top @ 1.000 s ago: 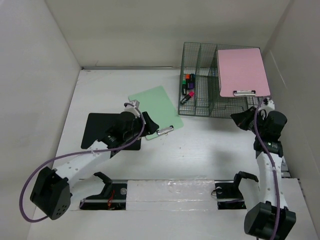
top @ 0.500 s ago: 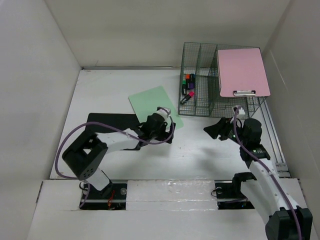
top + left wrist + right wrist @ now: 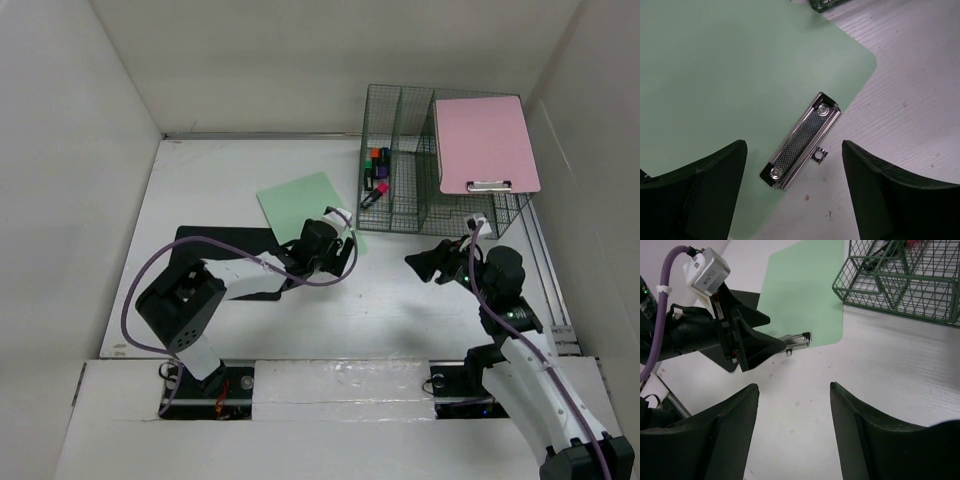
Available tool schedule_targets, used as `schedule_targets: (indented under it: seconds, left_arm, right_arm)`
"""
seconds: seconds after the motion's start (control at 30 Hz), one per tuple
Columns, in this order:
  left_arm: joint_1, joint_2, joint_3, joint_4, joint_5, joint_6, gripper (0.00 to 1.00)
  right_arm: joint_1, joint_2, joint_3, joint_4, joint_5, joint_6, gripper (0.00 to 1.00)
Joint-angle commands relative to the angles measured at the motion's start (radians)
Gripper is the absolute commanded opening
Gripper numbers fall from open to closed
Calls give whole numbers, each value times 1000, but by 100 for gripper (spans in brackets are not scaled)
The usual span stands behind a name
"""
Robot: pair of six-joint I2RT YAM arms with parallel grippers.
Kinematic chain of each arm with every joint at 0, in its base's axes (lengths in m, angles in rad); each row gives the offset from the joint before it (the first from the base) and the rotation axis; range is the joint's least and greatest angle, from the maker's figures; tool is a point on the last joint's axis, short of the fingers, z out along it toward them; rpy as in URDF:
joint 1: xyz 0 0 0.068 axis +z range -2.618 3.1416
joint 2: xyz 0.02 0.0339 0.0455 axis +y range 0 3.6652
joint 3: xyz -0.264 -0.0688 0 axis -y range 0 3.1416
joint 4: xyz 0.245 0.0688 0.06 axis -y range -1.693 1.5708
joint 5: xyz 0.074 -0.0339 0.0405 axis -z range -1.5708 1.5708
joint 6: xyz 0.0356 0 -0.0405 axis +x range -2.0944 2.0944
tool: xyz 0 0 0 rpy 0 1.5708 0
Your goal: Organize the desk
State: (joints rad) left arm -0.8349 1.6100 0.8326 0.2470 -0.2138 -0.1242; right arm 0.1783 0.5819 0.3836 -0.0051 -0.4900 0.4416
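- Top external view: we find the green clipboard (image 3: 298, 202) lying flat on the desk (image 3: 210, 170), just left of the green wire organizer (image 3: 398, 215). Its long axis runs from far-left to near-right, with the clip end nearest the arms.
- The left gripper (image 3: 340, 255) hangs over that clip end and is plainly the nearer arm. The right gripper (image 3: 427, 262) is well apart from it across bare desk, pointing toward the board. A pink clipboard (image 3: 485, 140) already rests on top of the organizer.
- Left wrist view: the jaws of the left gripper (image 3: 794, 146) stand wide and hold nothing. The metal clip (image 3: 801, 140) sits directly between and below the fingers.
- The clip's long axis lies diagonal to the closing line, low-left to high-right. We judge that a wrist turn may be needed before closing.
- The green clipboard (image 3: 730, 65) is a thin, smooth, matte sheet with rounded corners. The clip's hanging tab overhangs onto the desk (image 3: 910, 100).
- Right wrist view: the right gripper (image 3: 794, 390) is spread wide and empty, high over the desk (image 3: 900, 370).
- From here the left gripper (image 3: 776, 343) points its fingertips at the metal clip (image 3: 798, 339), which sits at the near edge of the green clipboard (image 3: 805, 290). The green wire organizer (image 3: 890, 290) stands just beyond the board's corner.
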Motion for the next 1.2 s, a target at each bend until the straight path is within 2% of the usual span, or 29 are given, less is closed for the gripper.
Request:
schedule_targets:
  seconds: [0.0,0.13,0.33,0.47,0.5,0.53,0.63,0.67,0.7,0.9,1.03,1.17]
  left_arm:
    - [-1,42,14,43,56,72,71]
    - [-1,76,22,28,96,81,64]
    - [-20,82,-13,34,80,54,70]
    - [-20,142,19,-1,31,46,63]
    - [-20,154,34,-8,33,44,48]
    - [-20,169,39,-21,36,41,42]
    - [-20,177,31,-28,54,23,12]
    - [-20,176,28,-28,54,18,9]
    - [-20,172,22,-28,56,15,0]
    - [-62,108,5,-54,40,-17,0]
    - [-72,9,-18,-42,59,-31,0]
    - [-72,5,-7,-77,74,-48,0]
  right_arm:
    - [9,-1,3,53,21,-4,64]
    - [9,19,5,66,22,-4,64]
    - [9,61,0,109,22,2,64]
    - [9,82,3,120,19,5,64]
    - [9,82,1,120,22,3,64]
    - [9,82,1,119,28,3,64]
    - [9,73,1,106,66,-1,64]
    - [9,72,6,99,80,-1,64]
    - [9,61,8,93,85,-4,64]
    - [9,59,12,76,103,-11,65]
    - [21,99,-12,138,80,23,68]
    - [21,127,-5,145,91,26,67]
